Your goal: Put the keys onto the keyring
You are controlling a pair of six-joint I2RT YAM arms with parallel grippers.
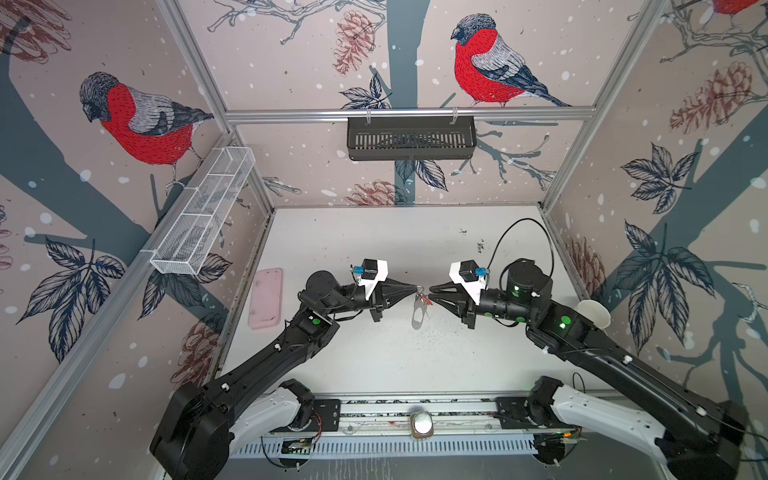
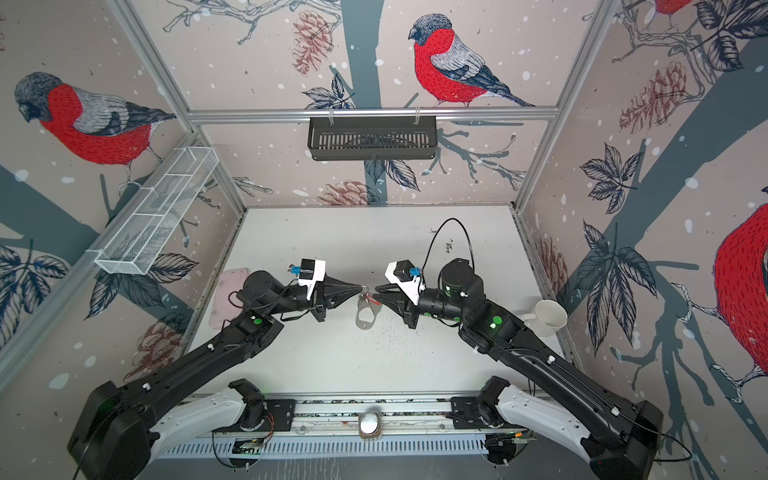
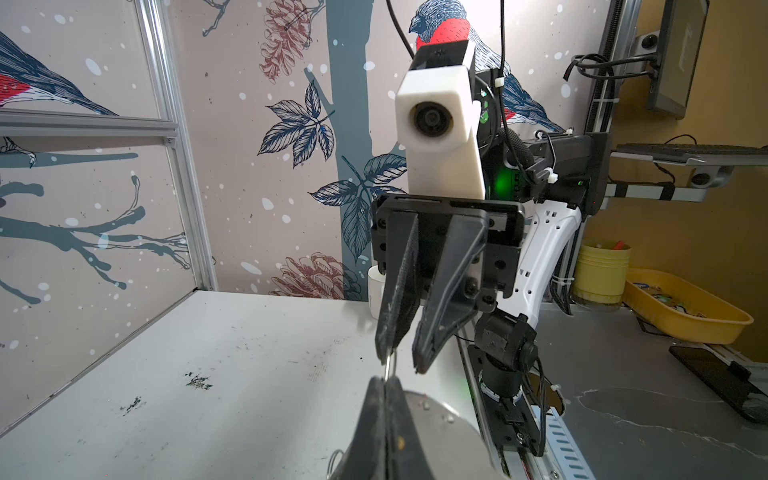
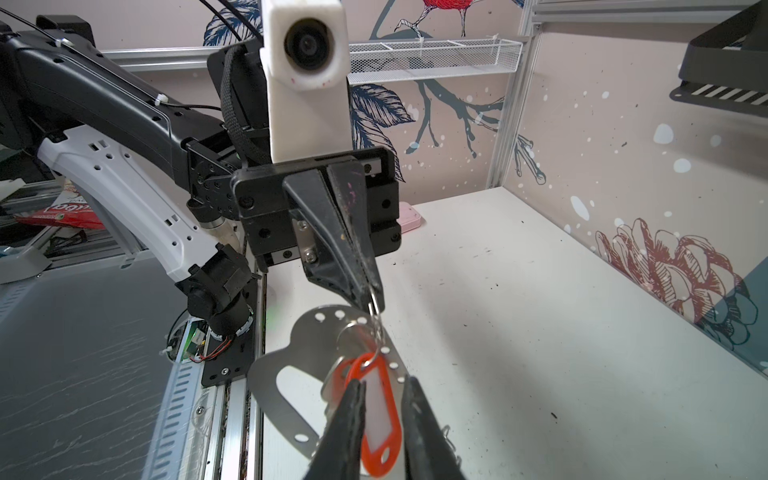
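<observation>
The keyring (image 4: 291,395), a flat grey metal plate with an oval cutout and edge holes, hangs above the table under my left gripper (image 4: 376,305). That gripper is shut on a small wire ring at the plate's edge, and both top views show the grip (image 1: 417,287) (image 2: 362,287). A silver key (image 4: 353,336) with a red-orange tag (image 4: 376,419) dangles from the same ring against the plate. My right gripper (image 4: 384,384) faces the left one tip to tip, jaws slightly apart, with the tag hanging at its fingertips. In the left wrist view the plate (image 3: 436,432) sits just behind my left gripper (image 3: 386,380).
A pink case (image 1: 266,297) lies on the table at the left wall. At the right wall stands a white cup (image 1: 594,316). A white mesh basket (image 1: 203,212) hangs on the left wall and a black slotted basket (image 1: 411,137) on the back rail.
</observation>
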